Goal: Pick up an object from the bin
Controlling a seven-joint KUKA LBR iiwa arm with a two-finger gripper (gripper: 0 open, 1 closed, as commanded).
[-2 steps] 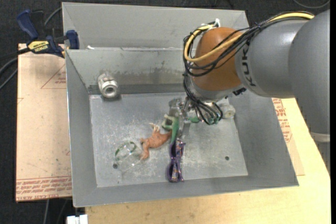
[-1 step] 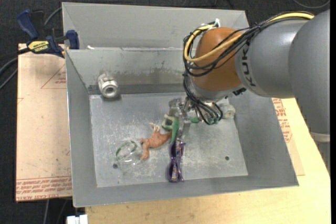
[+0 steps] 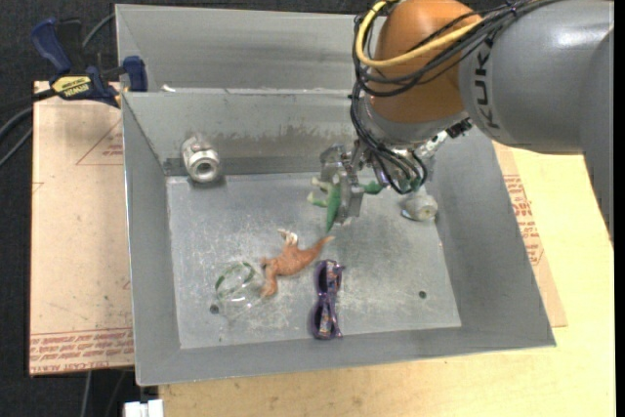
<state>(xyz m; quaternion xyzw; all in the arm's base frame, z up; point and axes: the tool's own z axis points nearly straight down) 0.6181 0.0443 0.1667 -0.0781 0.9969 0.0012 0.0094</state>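
Note:
My gripper (image 3: 344, 198) hangs below the orange wrist cover over the middle of the bin, toward the back. A slim green thing (image 3: 333, 207) with a pale end sticks out from between its fingers and points down-left; the fingers are shut on it. Just below its tip lies an orange toy lizard (image 3: 293, 259) on the bin floor, apart from the gripper. Purple sunglasses (image 3: 327, 298) lie in front of the lizard. A small white piece (image 3: 422, 207) sits to the right of the gripper.
A silver cylinder (image 3: 202, 159) rests against the back wall at the left. A clear crumpled thing with green in it (image 3: 234, 283) lies at the front left. The arm comes in from the right above the bin's right side.

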